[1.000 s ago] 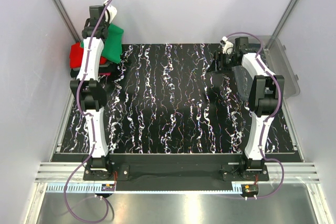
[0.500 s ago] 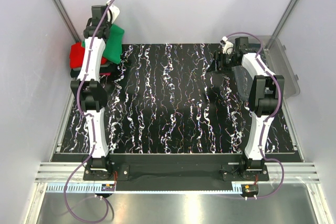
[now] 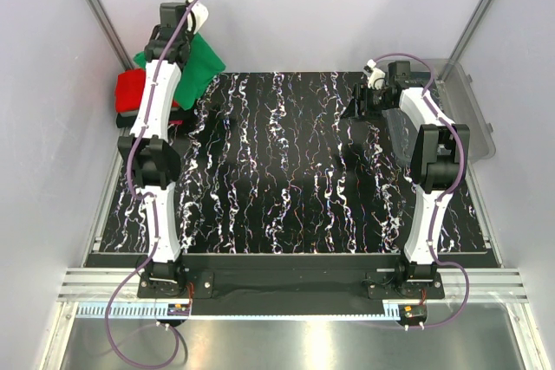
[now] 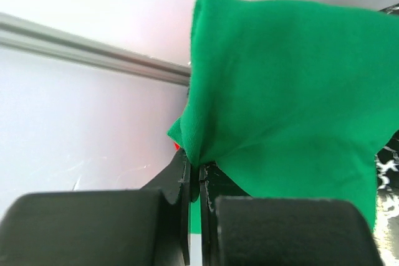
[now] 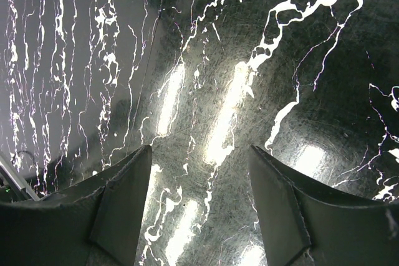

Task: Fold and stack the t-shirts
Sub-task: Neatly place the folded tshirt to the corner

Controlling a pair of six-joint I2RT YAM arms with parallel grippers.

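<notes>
My left gripper [image 3: 173, 36] is shut on the bright green t-shirt [image 3: 195, 67] and holds it up over the back left corner; the cloth hangs from the jaws in the left wrist view [image 4: 287, 91]. Below it a folded red t-shirt [image 3: 134, 90] lies on a dark t-shirt [image 3: 126, 117] as a stack beside the mat's left edge. My right gripper [image 3: 357, 108] is open and empty, low over the black marbled mat [image 3: 277, 171] at the back right; its fingers [image 5: 124, 197] frame bare mat.
A clear plastic bin [image 3: 460, 114] stands at the right edge behind my right arm. White walls and slanted metal posts [image 3: 95, 6] close in the back corners.
My left gripper has lifted the green t-shirt higher and a little to the right, so more cloth hangs free. The right arm has not moved.
</notes>
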